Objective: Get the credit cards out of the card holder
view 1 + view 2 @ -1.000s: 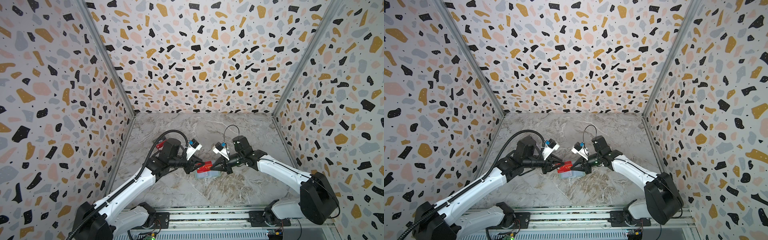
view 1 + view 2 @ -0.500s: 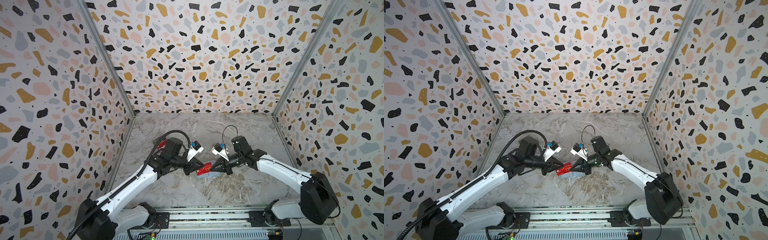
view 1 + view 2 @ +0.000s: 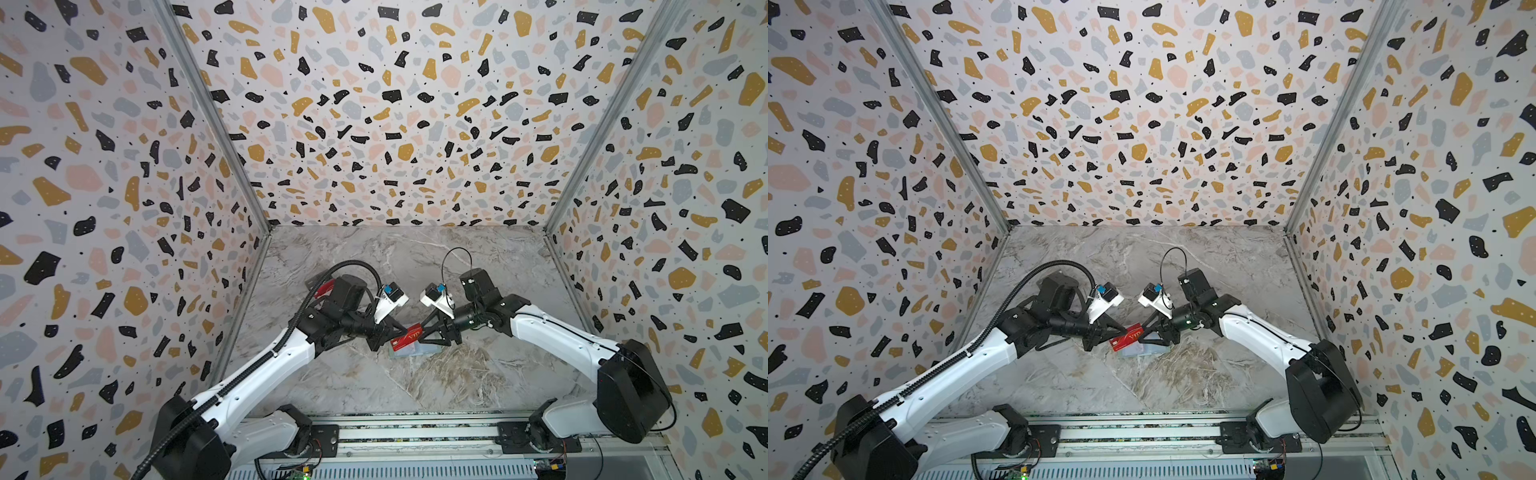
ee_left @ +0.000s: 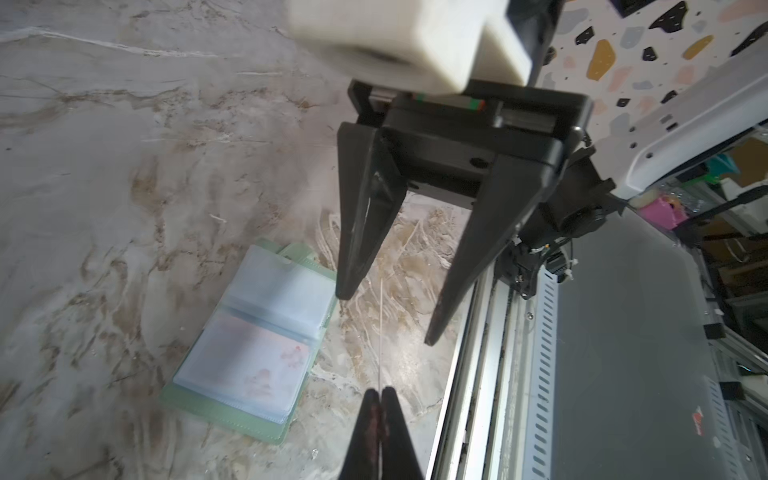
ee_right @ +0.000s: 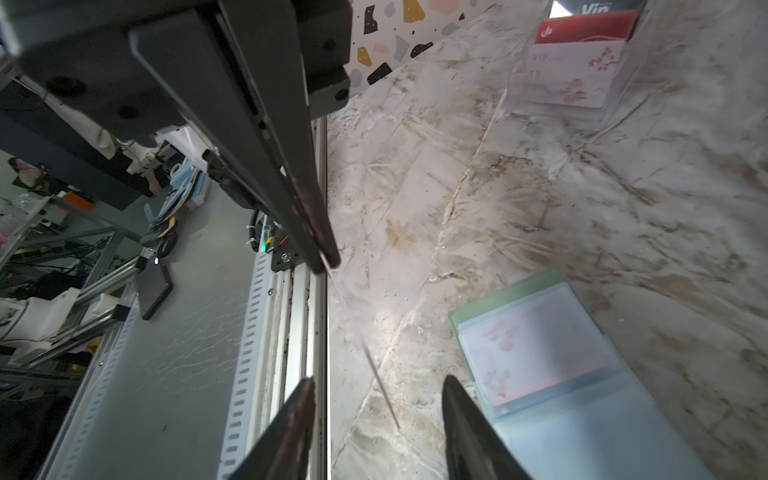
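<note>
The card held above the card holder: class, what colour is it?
The card is red with gold VIP lettering, clearest in a top view.

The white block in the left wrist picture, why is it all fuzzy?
In the left wrist view the white block probably sits near the lens, so it blurs; the card holder farther off looks clearer. In the right wrist view the card holder looks hazy.

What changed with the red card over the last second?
The left gripper closed on the red card, and the right gripper, which had been pinching it, opened: a handover from right to left. The card itself hardly moved and is still in the air above the holder. The holder lies open on the table as before.
</note>
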You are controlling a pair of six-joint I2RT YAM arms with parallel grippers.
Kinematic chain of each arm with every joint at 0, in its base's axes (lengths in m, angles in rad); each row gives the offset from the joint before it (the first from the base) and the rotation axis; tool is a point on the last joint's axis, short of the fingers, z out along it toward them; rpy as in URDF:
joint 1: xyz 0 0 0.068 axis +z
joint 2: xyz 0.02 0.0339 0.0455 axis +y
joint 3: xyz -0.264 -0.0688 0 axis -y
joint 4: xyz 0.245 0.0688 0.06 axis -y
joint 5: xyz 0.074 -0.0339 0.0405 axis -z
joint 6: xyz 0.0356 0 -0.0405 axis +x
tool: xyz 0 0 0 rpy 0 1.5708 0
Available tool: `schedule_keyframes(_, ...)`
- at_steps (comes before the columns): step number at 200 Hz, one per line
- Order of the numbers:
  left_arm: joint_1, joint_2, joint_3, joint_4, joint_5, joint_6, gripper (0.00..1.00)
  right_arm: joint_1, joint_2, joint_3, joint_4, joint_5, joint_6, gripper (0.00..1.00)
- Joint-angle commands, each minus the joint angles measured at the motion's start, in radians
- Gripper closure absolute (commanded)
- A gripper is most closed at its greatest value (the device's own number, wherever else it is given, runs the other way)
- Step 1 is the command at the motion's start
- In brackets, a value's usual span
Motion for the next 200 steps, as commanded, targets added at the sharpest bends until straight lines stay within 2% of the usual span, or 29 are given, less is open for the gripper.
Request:
schedule_keyframes(1, 0.005, -0.014, 0.039, -0.015, -0.123, 0.013, 1.0, 0.001, -0.045, -0.009, 0.048, 0.071, 0.032, 0.43)
schedule_keyframes(34, 0.032, -0.021, 0.047, 0.007, -0.243, 0.018, 1.0, -0.01, -0.097, -0.049, 0.122, 0.167, 0.075, 0.36)
schedule_keyframes(68, 0.121, -0.008, 0.057, 0.012, -0.339, 0.075, 1.0, -0.033, -0.158, -0.109, 0.216, 0.264, 0.126, 0.3)
schedule_keyframes(100, 0.254, -0.007, 0.066, 0.025, -0.31, 0.146, 1.0, -0.067, -0.183, -0.151, 0.287, 0.289, 0.154, 0.28)
schedule_keyframes(141, 0.377, 0.003, 0.108, -0.006, -0.306, 0.251, 1.0, -0.093, -0.191, -0.164, 0.305, 0.289, 0.148, 0.27)
schedule_keyframes(173, 0.476, 0.05, 0.166, -0.047, -0.218, 0.346, 1.0, -0.096, -0.197, -0.176, 0.326, 0.284, 0.156, 0.27)
schedule_keyframes(200, 0.561, 0.132, 0.265, -0.159, -0.172, 0.464, 1.0, -0.097, -0.213, -0.187, 0.327, 0.289, 0.156, 0.27)
